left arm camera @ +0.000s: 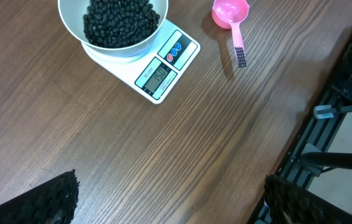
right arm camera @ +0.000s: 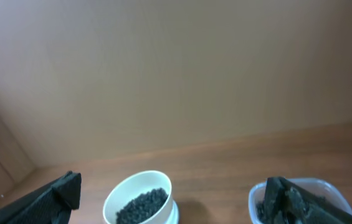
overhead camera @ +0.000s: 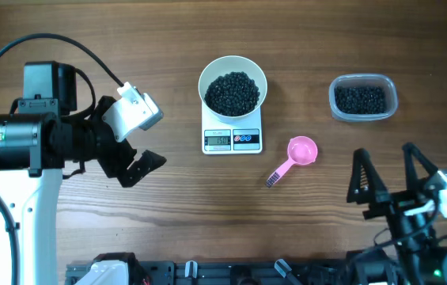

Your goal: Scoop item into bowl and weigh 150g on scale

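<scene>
left fingers (left arm camera: 45, 202), right fingers (overhead camera: 361, 178) spread | bowl (overhead camera: 232, 63) on scale (overhead camera: 225, 131), well apart

The left arm (overhead camera: 17, 146) has a white link, black cylindrical joints and a looping black cable (overhead camera: 41, 38). Each wrist carries a white block (overhead camera: 134, 109). The fingers (overhead camera: 363, 178) are black, with nubbed pads (left arm camera: 51, 199).

Near the middle of the counter's (overhead camera: 168, 222) far edge the bowl (overhead camera: 232, 60), with beans (overhead camera: 232, 93) in it, stands on the scale (overhead camera: 232, 139), the scoop (overhead camera: 296, 156) lies just right of the scale, and the tub (overhead camera: 335, 99) stands toward the far right corner.
</scene>
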Motion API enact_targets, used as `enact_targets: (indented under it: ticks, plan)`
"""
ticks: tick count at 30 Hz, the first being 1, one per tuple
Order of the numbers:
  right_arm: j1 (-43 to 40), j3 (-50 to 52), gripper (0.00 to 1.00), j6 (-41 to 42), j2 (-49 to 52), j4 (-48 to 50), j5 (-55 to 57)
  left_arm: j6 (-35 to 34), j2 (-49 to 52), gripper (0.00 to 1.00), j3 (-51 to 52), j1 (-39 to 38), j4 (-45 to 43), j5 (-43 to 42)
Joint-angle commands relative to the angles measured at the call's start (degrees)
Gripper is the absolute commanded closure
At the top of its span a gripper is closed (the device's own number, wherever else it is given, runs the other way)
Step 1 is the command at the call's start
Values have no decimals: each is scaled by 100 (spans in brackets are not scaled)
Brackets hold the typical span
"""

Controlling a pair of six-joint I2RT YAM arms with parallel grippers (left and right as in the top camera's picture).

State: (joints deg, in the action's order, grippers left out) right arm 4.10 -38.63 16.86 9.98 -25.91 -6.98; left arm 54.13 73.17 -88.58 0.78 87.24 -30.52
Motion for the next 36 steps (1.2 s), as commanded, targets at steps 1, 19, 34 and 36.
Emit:
enact_targets:
  ticks: [1,19,34,36]
  plan:
    - [24,800,0,-494,-564,654,70,55,-57,0,-74,31,7,-42]
    - [109,2865,0,-1305,-977,2398,120,55,-57,0,-74,31,7,-42]
    - [109,3834,0,-1384,-979,2839,295,55,-57,0,-74,31,7,-42]
    - [109,3834,0,-1388,-979,2726,304,55,-57,0,-74,31,7,-42]
